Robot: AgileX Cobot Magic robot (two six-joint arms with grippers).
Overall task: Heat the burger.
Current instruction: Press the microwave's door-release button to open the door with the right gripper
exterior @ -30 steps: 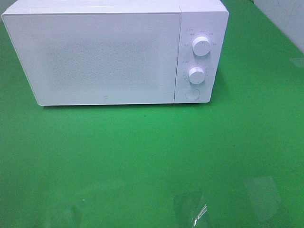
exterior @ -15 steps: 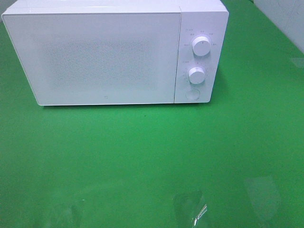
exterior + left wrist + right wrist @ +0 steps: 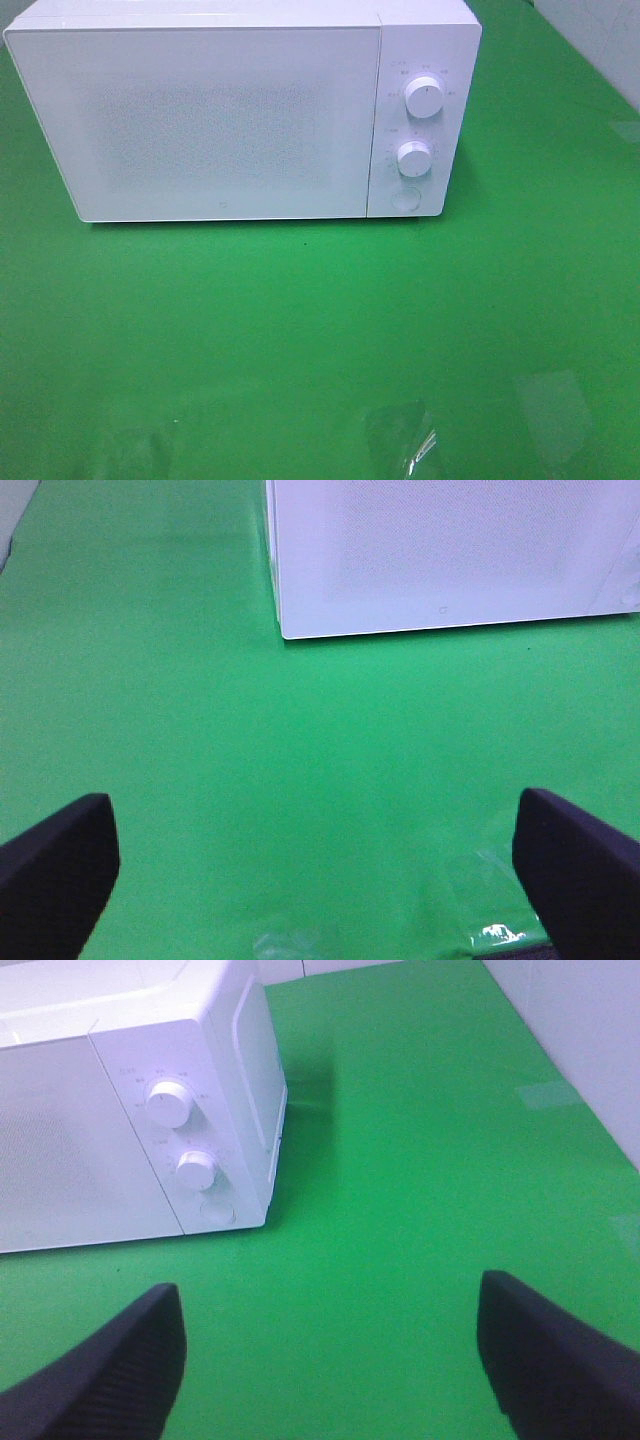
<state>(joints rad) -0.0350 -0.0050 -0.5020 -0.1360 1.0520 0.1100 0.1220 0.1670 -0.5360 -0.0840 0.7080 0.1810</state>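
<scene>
The burger is out of view in every frame. A white microwave [image 3: 240,110] stands at the back of the green table with its door shut; its door [image 3: 450,555] and its panel [image 3: 190,1150] also show in the wrist views. My left gripper [image 3: 320,870] is open, its dark fingers [image 3: 55,865] wide apart over bare green cloth in front of the microwave's left corner. My right gripper [image 3: 335,1360] is open too, fingers [image 3: 110,1360] spread, hovering in front of the control panel. Neither gripper appears in the exterior high view.
The panel carries two round white knobs [image 3: 424,98] [image 3: 413,157] and a round button [image 3: 404,199] below them. Pieces of clear tape [image 3: 410,445] shine on the cloth near the front edge. A pale wall [image 3: 590,1040] borders the table on the right.
</scene>
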